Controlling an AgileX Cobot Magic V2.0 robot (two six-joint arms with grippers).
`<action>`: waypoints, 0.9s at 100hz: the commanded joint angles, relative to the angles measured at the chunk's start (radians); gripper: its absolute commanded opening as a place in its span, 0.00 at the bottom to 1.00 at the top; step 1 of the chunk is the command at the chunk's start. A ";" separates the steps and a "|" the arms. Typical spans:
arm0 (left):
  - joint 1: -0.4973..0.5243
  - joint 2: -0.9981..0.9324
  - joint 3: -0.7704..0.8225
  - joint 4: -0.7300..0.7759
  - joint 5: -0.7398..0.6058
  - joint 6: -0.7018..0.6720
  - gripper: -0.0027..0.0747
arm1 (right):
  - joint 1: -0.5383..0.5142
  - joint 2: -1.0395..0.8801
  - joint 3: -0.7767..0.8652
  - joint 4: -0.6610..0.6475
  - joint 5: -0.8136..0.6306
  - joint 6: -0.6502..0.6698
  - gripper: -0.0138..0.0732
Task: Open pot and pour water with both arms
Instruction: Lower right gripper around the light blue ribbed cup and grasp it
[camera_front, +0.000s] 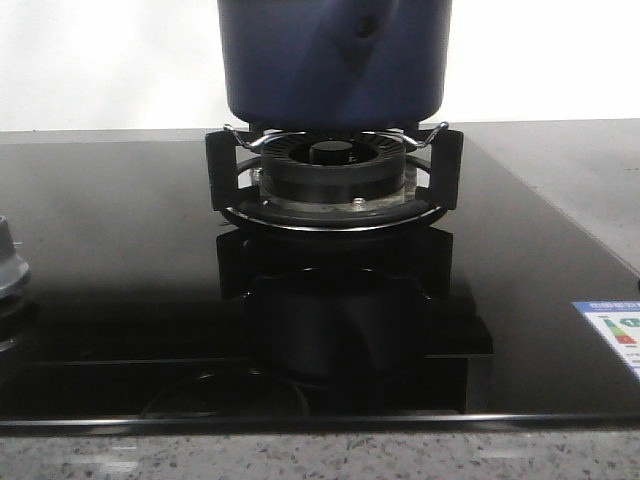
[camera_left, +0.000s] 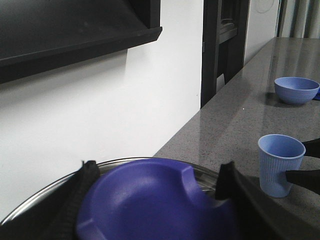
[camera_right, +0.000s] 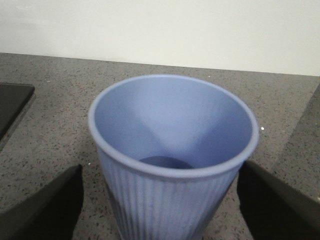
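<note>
The dark navy pot stands on the black burner; its top is cut off in the front view. In the left wrist view my left gripper is shut on the blue knob of the glass lid, one finger against each side. A ribbed light-blue cup stands upright on the grey counter. My right gripper is open around it with a gap on each side. The cup and the right fingers also show in the left wrist view.
The black glass cooktop ends at the grey counter edge, with part of another burner at far left and a sticker at right. A blue bowl sits further along the counter. A dark shelf hangs on the wall.
</note>
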 joint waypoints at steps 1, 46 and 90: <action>0.000 -0.051 -0.041 -0.095 0.013 -0.008 0.36 | -0.001 0.010 -0.027 -0.012 -0.109 -0.009 0.81; 0.000 -0.051 -0.041 -0.095 0.029 -0.008 0.36 | -0.001 0.147 -0.027 0.003 -0.264 -0.009 0.81; 0.000 -0.051 -0.041 -0.095 0.041 -0.008 0.36 | -0.001 0.205 -0.027 0.052 -0.345 -0.009 0.81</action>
